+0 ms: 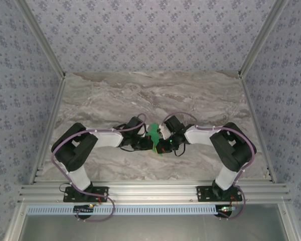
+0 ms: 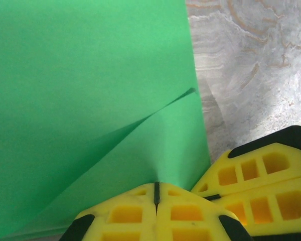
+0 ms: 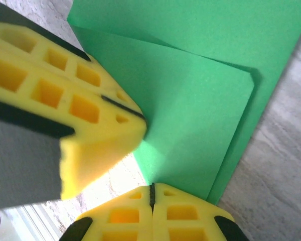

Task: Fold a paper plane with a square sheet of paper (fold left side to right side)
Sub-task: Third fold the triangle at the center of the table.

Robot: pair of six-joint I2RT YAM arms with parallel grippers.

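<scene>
Both left gripper (image 2: 156, 187) and right gripper (image 3: 151, 188) pinch the square sheet of paper (image 2: 80, 90), fingertips adjacent.

- Left arm (image 1: 72, 150): elbow bent out to the left, forearm reaching inward toward the right arm.
- Right arm (image 1: 233, 146): mirrored, with the elbow out to the right and the forearm reaching inward.
- Left gripper (image 2: 156, 193): fingers pressed together, pinching the paper (image 2: 90, 100) at their tips.
- Right gripper (image 3: 151, 193): fingers pressed together, with a paper corner caught at the seam.
- The two grippers meet tip to tip, just beside each other.
</scene>
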